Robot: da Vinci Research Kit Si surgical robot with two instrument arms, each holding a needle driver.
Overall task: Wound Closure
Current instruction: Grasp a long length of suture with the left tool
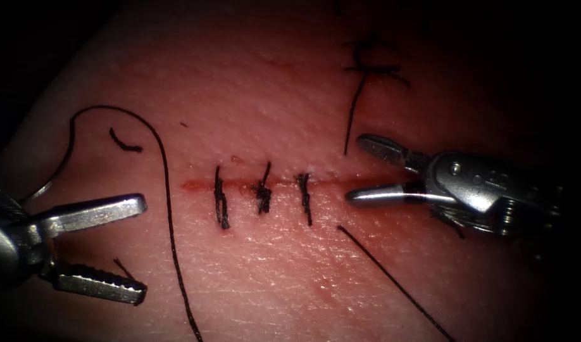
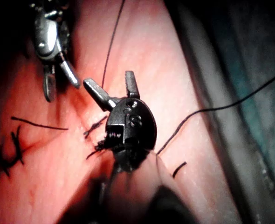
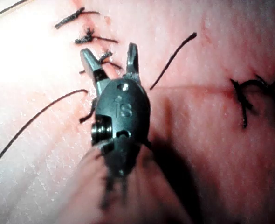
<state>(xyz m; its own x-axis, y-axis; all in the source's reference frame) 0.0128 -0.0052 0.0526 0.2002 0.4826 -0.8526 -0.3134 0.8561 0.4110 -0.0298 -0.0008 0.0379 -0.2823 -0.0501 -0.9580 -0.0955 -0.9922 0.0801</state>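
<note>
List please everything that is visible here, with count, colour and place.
tissue: one, pink, under everything.
cut: one, red line across the middle.
stitches: three, black, across the cut; one more knot farther back.
thread: long black strand, curving left of the stitches; another strand lower right.
cut end: one, black, short, upper left.
left hand: one, metal, open, holds nothing.
right hand: one, metal, open, holds nothing, at the cut's right end.
</note>
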